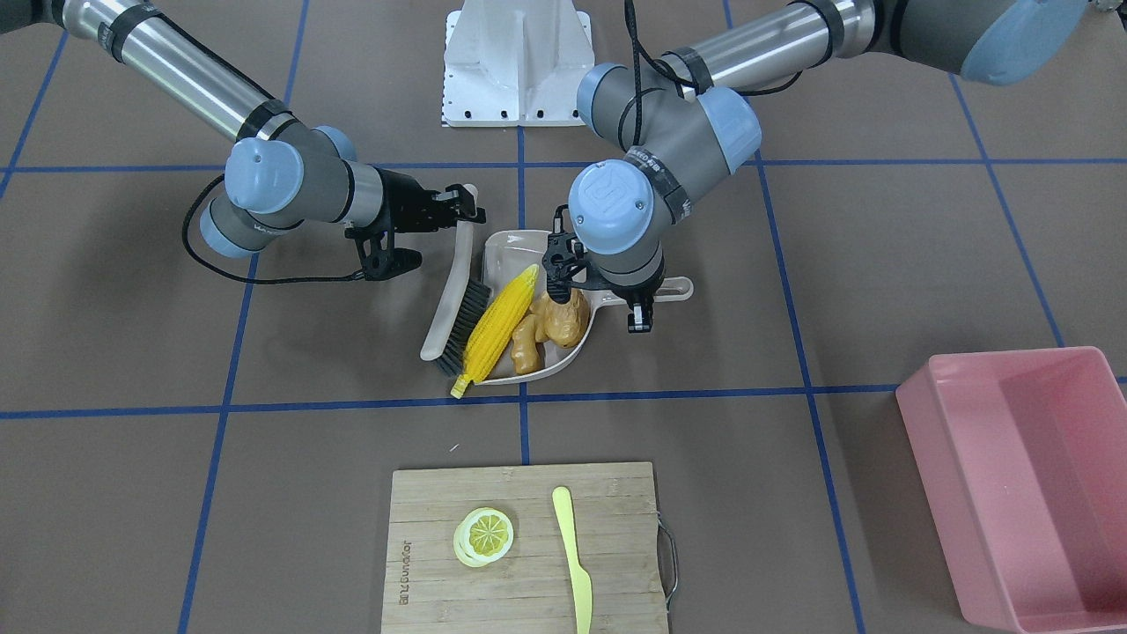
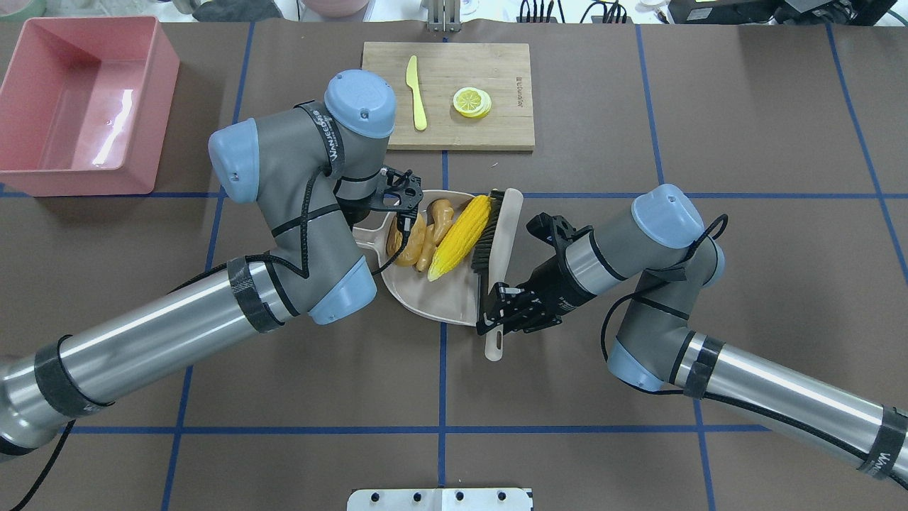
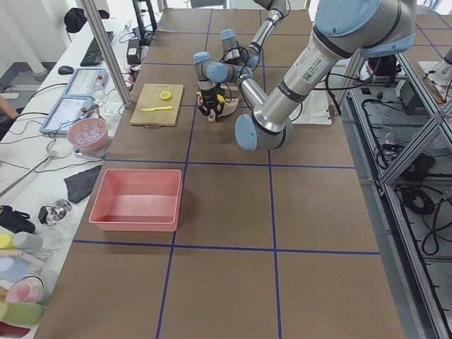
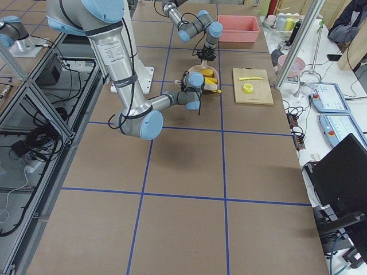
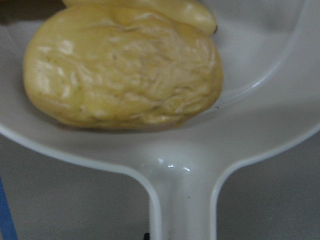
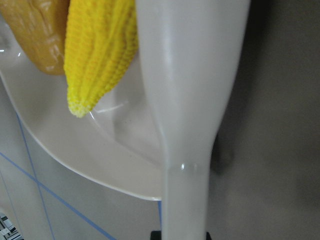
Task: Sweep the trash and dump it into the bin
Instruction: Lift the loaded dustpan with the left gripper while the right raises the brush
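Note:
The yellow corn cob [image 1: 502, 321], the tan ginger root [image 1: 526, 348] and the brown potato lump [image 1: 568, 319] all lie in the beige dustpan [image 1: 506, 251] at mid-table. My left gripper [image 1: 636, 304] points down on the dustpan's handle [image 5: 182, 200] and is shut on it; the potato [image 5: 125, 75] fills its wrist view. My right gripper [image 1: 458, 211] is shut on the handle of the brush [image 1: 462, 326], whose bristles rest against the corn [image 2: 461, 238] at the pan's open side. The pink bin [image 2: 78, 170] stands empty at the far left corner, apart from both arms.
A wooden cutting board [image 1: 423, 511] with a lemon slice [image 1: 483, 535] and a yellow-green knife [image 1: 572, 555] lies on the far side of the dustpan. Blue tape lines cross the brown table. The robot's white base [image 1: 518, 62] is behind.

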You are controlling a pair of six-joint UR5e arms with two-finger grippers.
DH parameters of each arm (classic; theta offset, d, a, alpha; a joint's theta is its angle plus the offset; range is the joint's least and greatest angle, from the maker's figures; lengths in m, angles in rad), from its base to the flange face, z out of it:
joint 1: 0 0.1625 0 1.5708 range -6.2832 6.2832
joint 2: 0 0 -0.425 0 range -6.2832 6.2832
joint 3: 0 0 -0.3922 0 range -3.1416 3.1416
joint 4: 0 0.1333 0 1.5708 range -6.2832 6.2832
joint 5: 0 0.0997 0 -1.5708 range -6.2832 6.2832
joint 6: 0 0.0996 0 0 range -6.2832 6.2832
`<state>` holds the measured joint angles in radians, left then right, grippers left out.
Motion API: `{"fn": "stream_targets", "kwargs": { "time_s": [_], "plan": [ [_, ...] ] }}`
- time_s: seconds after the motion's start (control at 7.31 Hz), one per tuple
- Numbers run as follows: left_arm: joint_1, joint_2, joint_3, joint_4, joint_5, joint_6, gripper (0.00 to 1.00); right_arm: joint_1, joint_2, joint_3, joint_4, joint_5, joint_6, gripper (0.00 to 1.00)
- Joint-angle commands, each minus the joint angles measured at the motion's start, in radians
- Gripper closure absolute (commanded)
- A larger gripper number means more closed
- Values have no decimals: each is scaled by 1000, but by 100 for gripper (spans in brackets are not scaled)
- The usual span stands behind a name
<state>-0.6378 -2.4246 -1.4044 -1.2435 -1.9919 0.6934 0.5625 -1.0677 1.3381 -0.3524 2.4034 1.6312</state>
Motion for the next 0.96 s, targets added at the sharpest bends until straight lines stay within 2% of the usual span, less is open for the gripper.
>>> {"fn": "stream_targets", "kwargs": {
  "time_s": [0.0, 0.55, 0.82],
  "plan": [
    [0, 27, -22, -27, 1, -9, 100, 5, -1, 12, -31, 2, -16, 100],
    [-3, 79, -62, -88, 2, -17, 100, 31, -12, 15, -34, 8, -24, 100],
    [-5, 87, -73, -97, 2, -17, 100, 83, -17, 16, -33, 72, -24, 100]
  ]
}}
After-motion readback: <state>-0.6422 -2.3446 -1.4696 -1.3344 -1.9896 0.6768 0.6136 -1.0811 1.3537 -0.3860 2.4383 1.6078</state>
